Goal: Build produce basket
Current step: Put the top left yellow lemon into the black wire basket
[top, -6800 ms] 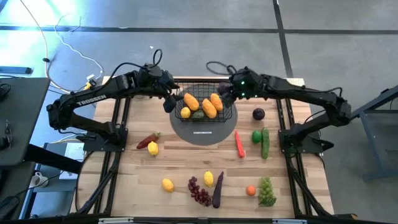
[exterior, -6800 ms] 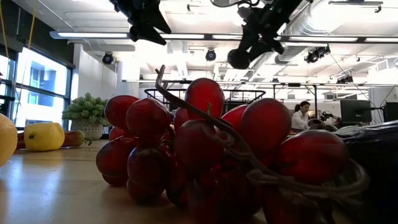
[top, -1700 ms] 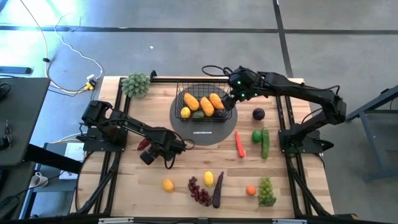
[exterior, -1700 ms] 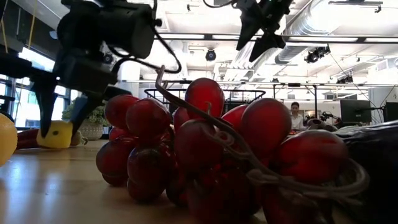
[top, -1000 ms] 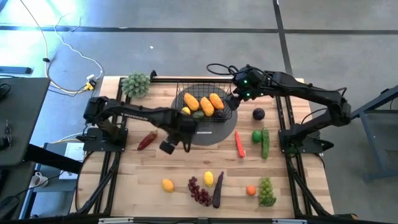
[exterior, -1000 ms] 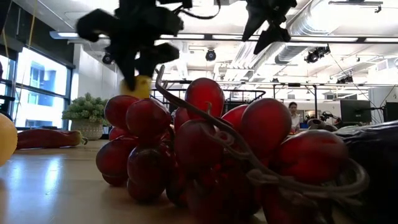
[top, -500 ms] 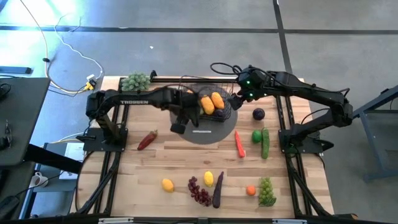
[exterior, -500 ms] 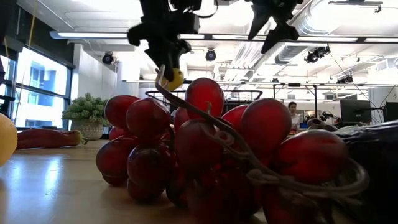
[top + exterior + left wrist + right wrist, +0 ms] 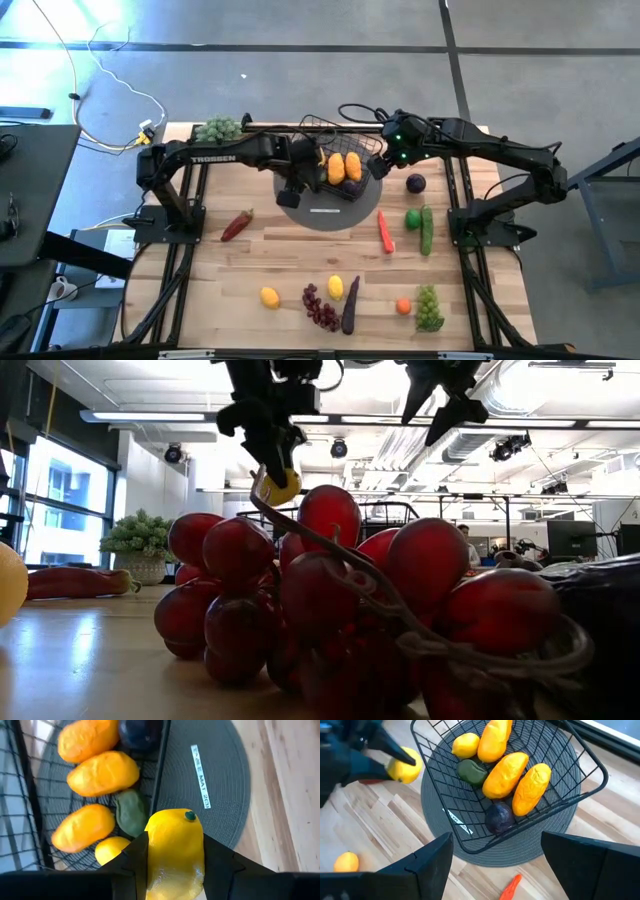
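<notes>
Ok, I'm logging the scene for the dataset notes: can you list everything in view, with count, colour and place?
basket: 1, black wire, on mat
mat: 1, grey, round, table centre back
mangoes: 3, orange, in basket
lemons: 4, yellow; one in basket, one held, two at front
grapes: 2 bunches, purple and green, front
carrot: 1, orange, right of mat
cucumber: 1, green, right
leafy bunch: 1, grey-green, back left
left gripper: holding lemon beside basket
right gripper: open, at basket's right

Wooden table point(image 9: 200, 290) from my end: round grey mat point(image 9: 345, 212) at the far middle, leafy bunch point(image 9: 217, 129) far left, red pepper point(image 9: 236, 226) left, lemons point(image 9: 270, 297) and purple grapes point(image 9: 320, 306) near, cucumber point(image 9: 427, 229) and carrot point(image 9: 385, 231) right.
</notes>
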You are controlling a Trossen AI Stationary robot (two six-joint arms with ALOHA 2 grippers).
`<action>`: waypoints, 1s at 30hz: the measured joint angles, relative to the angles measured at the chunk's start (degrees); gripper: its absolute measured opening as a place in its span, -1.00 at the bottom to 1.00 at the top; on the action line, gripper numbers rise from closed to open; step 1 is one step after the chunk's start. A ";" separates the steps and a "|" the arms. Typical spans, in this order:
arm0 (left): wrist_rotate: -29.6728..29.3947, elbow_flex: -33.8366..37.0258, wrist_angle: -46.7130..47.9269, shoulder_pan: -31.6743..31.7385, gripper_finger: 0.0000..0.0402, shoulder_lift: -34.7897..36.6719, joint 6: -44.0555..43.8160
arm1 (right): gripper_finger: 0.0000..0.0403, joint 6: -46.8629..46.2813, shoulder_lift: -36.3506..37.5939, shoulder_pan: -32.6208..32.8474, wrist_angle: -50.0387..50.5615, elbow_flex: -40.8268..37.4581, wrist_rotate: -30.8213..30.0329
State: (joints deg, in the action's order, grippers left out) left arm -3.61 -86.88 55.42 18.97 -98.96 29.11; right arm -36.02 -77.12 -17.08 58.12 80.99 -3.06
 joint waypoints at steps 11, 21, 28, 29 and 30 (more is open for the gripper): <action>-3.01 -1.72 -7.40 4.63 -0.38 3.26 4.77 | 0.40 -2.78 0.00 0.00 -0.10 0.00 -1.56; -2.26 -1.67 -6.69 10.27 -0.14 -0.53 1.55 | 0.40 -3.66 -0.01 0.00 -0.12 0.00 -2.72; -2.50 -1.65 -5.25 11.39 0.10 -1.64 -0.46 | 0.40 -4.05 -0.02 0.00 -0.10 0.00 -2.72; -2.81 -1.65 -5.31 11.40 0.13 -1.64 -0.46 | 0.40 -4.05 -0.02 0.00 -0.10 0.00 -2.72; -3.14 -1.65 -5.38 11.40 0.16 -1.60 -0.45 | 0.40 -4.03 -0.02 0.00 -0.10 0.00 -2.70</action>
State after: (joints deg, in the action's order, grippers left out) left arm -6.76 -88.53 50.04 30.37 -100.56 28.66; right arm -40.05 -77.14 -17.08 58.02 80.99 -5.76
